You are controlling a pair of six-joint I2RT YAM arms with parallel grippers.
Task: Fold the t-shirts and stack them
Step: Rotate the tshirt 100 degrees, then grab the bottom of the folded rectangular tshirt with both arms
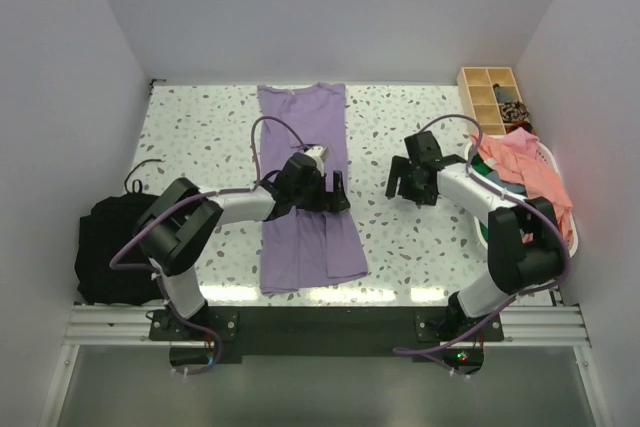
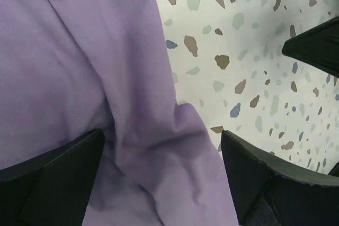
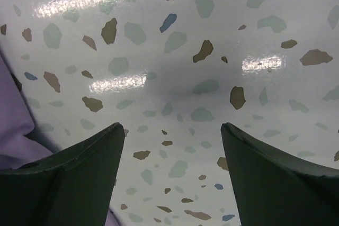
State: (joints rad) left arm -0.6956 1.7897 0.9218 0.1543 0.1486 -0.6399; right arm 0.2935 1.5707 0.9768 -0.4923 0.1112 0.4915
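Note:
A lavender t-shirt (image 1: 300, 117) lies as a long strip down the middle of the table, from the back edge to the front. My left gripper (image 1: 335, 192) hovers low over its right edge. In the left wrist view its jaws (image 2: 163, 152) stand wide open around a wrinkled fold of the lavender cloth (image 2: 79, 51), which rests loose on the table. My right gripper (image 1: 405, 187) hangs open over bare speckled table just right of the shirt, and the right wrist view shows nothing between its fingers (image 3: 174, 141). A salmon-pink t-shirt (image 1: 525, 162) lies heaped in the basket.
A white basket (image 1: 575, 217) with crumpled clothes stands at the right edge. A wooden compartment box (image 1: 490, 97) sits at the back right. A black fabric bundle (image 1: 105, 247) lies at the front left. White walls close in the table.

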